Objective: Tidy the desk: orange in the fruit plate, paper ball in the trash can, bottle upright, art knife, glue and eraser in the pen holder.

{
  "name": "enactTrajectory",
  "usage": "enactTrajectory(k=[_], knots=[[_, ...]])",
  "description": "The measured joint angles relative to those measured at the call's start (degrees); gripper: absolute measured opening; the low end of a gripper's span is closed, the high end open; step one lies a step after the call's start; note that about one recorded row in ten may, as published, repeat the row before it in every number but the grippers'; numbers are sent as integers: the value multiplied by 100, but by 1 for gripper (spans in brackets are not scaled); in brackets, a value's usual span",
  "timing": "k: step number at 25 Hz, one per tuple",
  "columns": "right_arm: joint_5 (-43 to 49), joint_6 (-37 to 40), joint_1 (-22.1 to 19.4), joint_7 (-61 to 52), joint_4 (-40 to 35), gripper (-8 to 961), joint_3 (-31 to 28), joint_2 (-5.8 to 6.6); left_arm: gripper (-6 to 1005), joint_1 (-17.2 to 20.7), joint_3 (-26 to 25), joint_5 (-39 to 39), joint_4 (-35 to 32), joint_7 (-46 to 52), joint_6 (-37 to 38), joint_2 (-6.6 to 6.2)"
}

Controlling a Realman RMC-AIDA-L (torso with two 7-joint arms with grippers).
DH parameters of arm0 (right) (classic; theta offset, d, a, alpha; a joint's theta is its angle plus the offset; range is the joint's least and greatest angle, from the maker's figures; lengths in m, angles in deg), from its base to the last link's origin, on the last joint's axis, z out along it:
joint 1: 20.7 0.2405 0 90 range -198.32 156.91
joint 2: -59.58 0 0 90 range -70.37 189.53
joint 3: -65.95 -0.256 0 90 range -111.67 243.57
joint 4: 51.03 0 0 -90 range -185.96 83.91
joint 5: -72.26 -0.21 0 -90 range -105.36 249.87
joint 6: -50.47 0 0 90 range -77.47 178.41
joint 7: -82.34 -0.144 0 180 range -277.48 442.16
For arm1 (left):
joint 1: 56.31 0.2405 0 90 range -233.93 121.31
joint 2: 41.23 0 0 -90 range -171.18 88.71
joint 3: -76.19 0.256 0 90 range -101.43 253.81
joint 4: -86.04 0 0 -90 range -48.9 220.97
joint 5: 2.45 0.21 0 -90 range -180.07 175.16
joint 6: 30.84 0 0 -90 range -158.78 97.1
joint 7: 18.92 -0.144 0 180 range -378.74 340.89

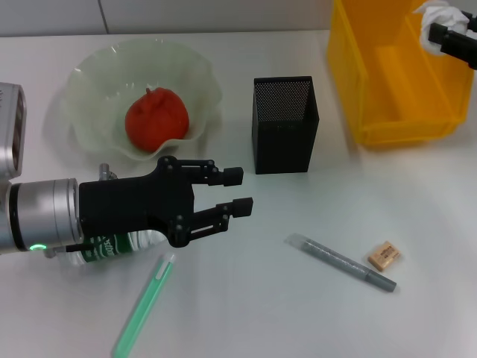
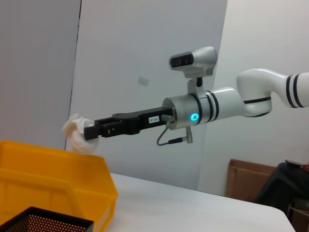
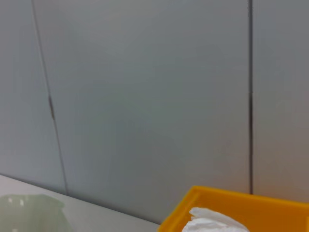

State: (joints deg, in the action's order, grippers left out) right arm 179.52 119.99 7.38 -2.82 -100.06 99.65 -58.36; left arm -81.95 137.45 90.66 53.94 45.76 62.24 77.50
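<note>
Right gripper (image 2: 91, 131) is clamped on the paper ball (image 2: 77, 134), holding it above the far end of the trash can (image 1: 395, 82). In the head view the wad sits at the upper right corner, over the bin's rim rather than plainly over its middle. Judgement: the step in hand is the drop. It would be done best by bringing the wad further over the open cavity before the fingers part, since a light crumpled ball released at the rim could catch on the wall and fall outside.

Left gripper (image 1: 237, 190) hangs low over the desk with its fingers apart and nothing between them. The bottle (image 1: 112, 245) lies on its side beneath that arm, not yet stood up.

The orange (image 1: 155, 119) rests in the fruit plate (image 1: 89, 74). The pen holder (image 1: 285, 123) stands upright between plate and bin. The eraser (image 1: 384, 255) lies near the front right, just beside a grey pen-like tool (image 1: 343, 262); a green stick (image 1: 143, 304) lies near the front left.

The desk (image 1: 298, 313) is plain white and matte. Grey wall panels (image 3: 145, 96) stand behind it.
</note>
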Motion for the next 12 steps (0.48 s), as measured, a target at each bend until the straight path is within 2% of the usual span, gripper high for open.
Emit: enactTrajectory(k=[12], knots=[[197, -123, 122, 35, 17, 593, 16, -26, 429, -13, 19, 5, 2, 0, -44, 0]])
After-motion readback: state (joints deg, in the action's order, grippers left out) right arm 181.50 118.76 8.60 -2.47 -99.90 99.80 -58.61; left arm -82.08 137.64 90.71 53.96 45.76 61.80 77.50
